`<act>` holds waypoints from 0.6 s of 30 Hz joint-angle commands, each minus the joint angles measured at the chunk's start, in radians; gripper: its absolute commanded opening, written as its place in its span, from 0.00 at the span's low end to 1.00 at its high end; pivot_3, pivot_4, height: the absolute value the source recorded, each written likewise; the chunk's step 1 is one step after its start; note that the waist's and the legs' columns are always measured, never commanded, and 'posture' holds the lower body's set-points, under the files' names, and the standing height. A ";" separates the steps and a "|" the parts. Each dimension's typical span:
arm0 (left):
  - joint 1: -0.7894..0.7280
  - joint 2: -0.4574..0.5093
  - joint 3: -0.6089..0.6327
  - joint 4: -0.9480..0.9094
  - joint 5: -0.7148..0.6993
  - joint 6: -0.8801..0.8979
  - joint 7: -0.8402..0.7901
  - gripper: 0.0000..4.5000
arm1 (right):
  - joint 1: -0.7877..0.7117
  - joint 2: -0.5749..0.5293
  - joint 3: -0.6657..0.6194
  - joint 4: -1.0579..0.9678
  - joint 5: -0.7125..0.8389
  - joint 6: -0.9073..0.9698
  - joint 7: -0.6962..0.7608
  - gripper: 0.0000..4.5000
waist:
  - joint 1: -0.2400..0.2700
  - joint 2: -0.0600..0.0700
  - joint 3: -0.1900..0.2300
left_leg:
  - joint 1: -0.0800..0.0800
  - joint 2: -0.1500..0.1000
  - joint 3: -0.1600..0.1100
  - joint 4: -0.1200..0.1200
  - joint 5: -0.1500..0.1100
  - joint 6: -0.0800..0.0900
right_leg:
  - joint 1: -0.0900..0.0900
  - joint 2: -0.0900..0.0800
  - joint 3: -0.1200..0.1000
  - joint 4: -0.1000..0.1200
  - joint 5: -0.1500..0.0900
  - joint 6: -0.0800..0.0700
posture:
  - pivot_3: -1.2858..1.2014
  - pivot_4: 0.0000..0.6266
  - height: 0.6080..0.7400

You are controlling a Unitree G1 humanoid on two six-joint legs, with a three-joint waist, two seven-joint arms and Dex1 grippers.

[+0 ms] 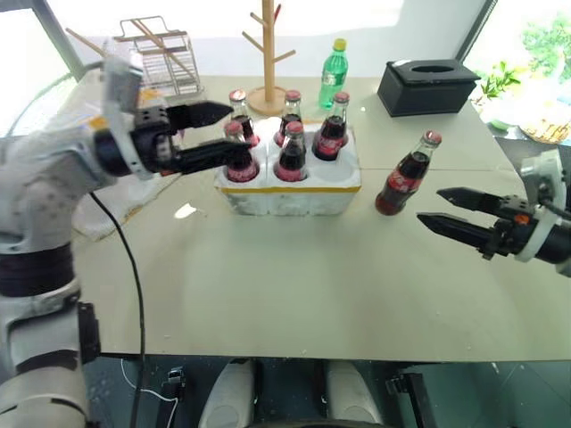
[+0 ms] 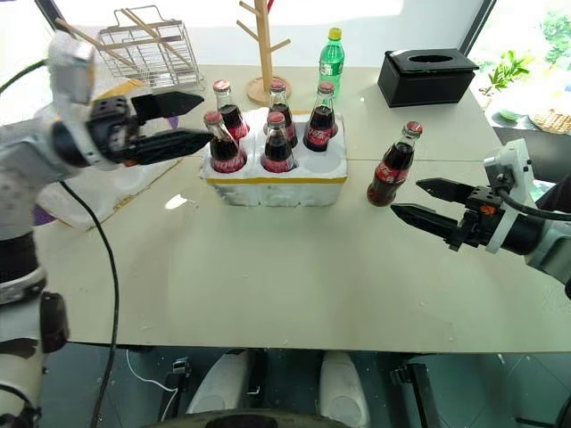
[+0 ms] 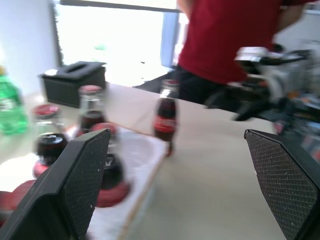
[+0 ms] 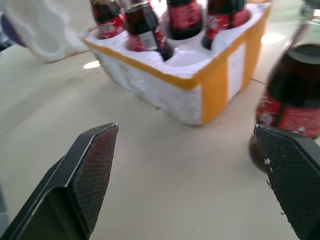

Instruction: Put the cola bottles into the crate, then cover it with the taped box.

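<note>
The crate (image 1: 290, 189), white foam with a yellow rim, holds several cola bottles (image 1: 293, 152); its front right well (image 4: 186, 52) is bare. My left gripper (image 1: 236, 130) hangs open at the crate's left end, level, its fingers higher than the crate's bottles without gripping any. One more cola bottle (image 1: 406, 176) stands on the table to the right of the crate. My right gripper (image 1: 429, 205) is open just right of that bottle, pointing at it. The taped box (image 4: 42, 25) lies left of the crate, mostly behind my left arm.
Along the back of the table (image 1: 294, 285) stand a green bottle (image 1: 334, 73), a black tissue box (image 1: 426, 85), a wooden peg stand (image 1: 268, 53) and a wire rack (image 1: 161, 53). A person in a red shirt (image 3: 225, 35) stands off the right side.
</note>
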 commanded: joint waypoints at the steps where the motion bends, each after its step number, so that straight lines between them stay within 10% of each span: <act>1: 0.079 0.025 -0.062 -0.099 -0.001 -0.009 -0.030 1.00 | -0.052 0.055 0.037 0.067 -0.111 -0.115 -0.051 1.00 | 0.000 0.001 0.000 | 0.003 0.000 0.000 0.000 0.000 0.000 | 0.004 0.000 0.000 -0.001 0.000 0.000 | 0.52 0.24 1.00; 18: 0.028 -0.094 -0.198 -0.077 0.080 -0.117 0.031 1.00 | -0.398 0.264 0.249 0.529 -0.365 -0.300 -0.078 1.00 | -0.012 0.001 0.001 | 0.006 0.000 -0.001 -0.001 0.000 -0.001 | 0.008 0.001 0.000 -0.002 0.000 0.000 | 0.52 0.24 1.00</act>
